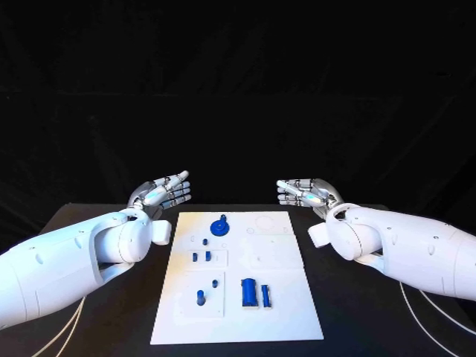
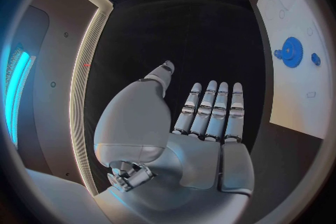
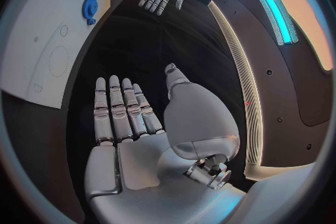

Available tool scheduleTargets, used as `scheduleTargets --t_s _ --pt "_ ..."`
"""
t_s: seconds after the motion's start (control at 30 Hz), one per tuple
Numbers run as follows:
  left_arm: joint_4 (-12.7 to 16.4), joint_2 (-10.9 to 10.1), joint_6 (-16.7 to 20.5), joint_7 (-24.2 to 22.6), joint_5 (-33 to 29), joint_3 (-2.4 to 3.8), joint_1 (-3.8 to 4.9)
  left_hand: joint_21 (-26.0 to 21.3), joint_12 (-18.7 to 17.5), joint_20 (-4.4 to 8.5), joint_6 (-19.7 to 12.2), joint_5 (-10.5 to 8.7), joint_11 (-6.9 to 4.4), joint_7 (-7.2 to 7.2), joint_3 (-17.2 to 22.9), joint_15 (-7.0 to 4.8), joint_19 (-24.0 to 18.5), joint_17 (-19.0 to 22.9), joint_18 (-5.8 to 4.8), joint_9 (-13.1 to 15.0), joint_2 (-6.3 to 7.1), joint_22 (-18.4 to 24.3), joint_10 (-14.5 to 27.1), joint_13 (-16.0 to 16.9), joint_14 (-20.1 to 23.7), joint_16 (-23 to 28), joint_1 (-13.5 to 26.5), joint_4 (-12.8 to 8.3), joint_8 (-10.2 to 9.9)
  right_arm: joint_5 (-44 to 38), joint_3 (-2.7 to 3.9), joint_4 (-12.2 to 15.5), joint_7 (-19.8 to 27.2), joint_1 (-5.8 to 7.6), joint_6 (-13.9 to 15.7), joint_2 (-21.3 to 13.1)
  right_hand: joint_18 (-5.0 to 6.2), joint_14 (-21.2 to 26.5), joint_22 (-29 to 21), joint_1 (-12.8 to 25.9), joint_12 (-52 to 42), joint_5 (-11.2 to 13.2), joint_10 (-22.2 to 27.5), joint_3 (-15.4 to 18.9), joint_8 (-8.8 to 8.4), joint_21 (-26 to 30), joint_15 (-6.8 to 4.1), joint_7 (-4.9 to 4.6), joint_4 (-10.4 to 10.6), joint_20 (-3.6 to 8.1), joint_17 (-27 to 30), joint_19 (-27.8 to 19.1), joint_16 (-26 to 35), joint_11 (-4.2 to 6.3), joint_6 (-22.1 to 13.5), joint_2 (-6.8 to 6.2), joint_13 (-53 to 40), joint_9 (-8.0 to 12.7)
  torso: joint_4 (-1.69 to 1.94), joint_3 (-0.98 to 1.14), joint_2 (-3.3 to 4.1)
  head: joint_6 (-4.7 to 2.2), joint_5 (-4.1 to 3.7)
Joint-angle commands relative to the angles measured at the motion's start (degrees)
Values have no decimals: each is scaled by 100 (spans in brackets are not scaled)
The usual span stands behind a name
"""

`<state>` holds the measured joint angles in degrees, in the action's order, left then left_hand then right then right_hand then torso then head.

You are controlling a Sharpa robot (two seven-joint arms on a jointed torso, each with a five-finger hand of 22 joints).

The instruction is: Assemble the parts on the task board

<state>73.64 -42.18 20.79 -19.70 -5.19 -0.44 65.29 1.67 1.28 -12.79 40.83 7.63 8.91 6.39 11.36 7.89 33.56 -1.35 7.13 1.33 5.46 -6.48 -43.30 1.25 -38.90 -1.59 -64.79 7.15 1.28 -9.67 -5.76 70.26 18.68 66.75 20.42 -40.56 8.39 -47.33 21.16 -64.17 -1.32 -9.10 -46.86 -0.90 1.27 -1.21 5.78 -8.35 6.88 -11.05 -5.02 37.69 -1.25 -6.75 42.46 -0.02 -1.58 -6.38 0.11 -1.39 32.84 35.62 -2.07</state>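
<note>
Both robot hands, left (image 1: 163,190) and right (image 1: 306,192), spread empty; blue gear (image 1: 220,225) at the task board's (image 1: 286,312) 12 o'clock likely light, rigid, best pinched at its rim.

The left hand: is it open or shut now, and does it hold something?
Open and empty. The left hand has its fingers stretched straight, holding nothing, beside the white board.

White arms (image 1: 56,268), silver hands (image 1: 161,191)
</note>
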Motion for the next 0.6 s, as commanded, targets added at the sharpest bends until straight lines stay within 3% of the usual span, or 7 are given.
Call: scheduleTargets --t_s 0.03,0.13,0.17,0.3,0.33,0.4,0.6 --pt "207 -13 373 -187 102 11 -49 -167 -128 410 -1308 -244 -287 -204 -366 -253 -1076 135 -215 -133 -546 206 1389 -125 1246 159 2077 -228 -128 145 55 231 199 -73 380 -37 -252 1525 -682 2067 132 294 1510 90 -127 121 -578 269 -226 356 502 -1214 125 218 -1368 2 158 204 -7 95 -114 -82 134" --pt "517 -64 799 -366 193 18 -150 -167 -128 517 -1653 -310 -365 -639 -459 -321 -1362 135 -275 -133 -546 648 1757 -125 1576 159 2625 -290 -128 321 167 603 394 -199 806 -117 -315 1920 -858 2602 132 370 1901 90 -127 121 -578 339 -278 448 502 -1530 125 273 -1723 2 158 638 -11 135 -161 -120 200" --pt "623 -82 946 -427 224 21 -184 -167 -128 548 -1749 -325 -385 -639 -484 -339 -1440 135 -275 -133 -546 648 1857 -125 1666 159 2776 -309 -128 382 205 732 461 -242 953 -145 -315 2031 -908 2751 132 392 2010 90 -127 121 -578 358 -688 473 502 -1617 125 675 -1822 2 158 638 -11 138 -166 -124 206" --pt "1067 -156 1556 -683 354 31 -329 -167 -128 650 -2079 -763 -456 -639 -585 -789 -1710 135 -312 -133 -546 648 2206 -125 1981 159 3298 -715 -128 636 366 1269 744 -424 1569 -262 -377 2412 -1078 3268 132 464 2386 90 -127 121 -578 426 -688 563 502 -1921 125 675 -2164 2 158 638 -11 139 -166 -125 207" --pt "1165 -173 1691 -740 382 33 -361 -167 -128 676 -2162 -763 -474 -639 -605 -789 -1779 135 -713 -133 -546 648 2292 -125 2057 159 3429 -715 -128 694 403 1390 807 -464 1707 -288 -377 2507 -1121 3396 132 483 2481 90 -127 121 -578 835 -688 586 502 -1996 125 675 -2252 2 158 638 -11 139 -166 -125 207" --pt "1289 -193 1861 -811 418 36 -401 -167 -128 717 -2287 -763 -891 -639 -644 -789 -1879 135 -713 -133 -546 648 2426 -125 2179 159 3626 -715 -128 765 448 1541 887 -515 1880 -320 -377 2652 -1186 3591 132 910 2624 90 -127 121 -578 835 -688 618 502 -2110 125 675 -2378 2 158 638 -11 139 -166 -125 207" --pt "1604 -246 2295 -993 510 43 -504 -167 -128 839 -2677 -763 -891 -639 -1136 -789 -2200 135 -713 -133 -546 648 2842 -125 2551 159 4247 -715 -128 949 565 1931 1091 -646 2326 -405 -839 3107 -1389 4208 132 910 3077 90 -127 121 -578 835 -688 1105 502 -2472 125 675 -2787 2 158 638 -11 139 -166 -125 207"
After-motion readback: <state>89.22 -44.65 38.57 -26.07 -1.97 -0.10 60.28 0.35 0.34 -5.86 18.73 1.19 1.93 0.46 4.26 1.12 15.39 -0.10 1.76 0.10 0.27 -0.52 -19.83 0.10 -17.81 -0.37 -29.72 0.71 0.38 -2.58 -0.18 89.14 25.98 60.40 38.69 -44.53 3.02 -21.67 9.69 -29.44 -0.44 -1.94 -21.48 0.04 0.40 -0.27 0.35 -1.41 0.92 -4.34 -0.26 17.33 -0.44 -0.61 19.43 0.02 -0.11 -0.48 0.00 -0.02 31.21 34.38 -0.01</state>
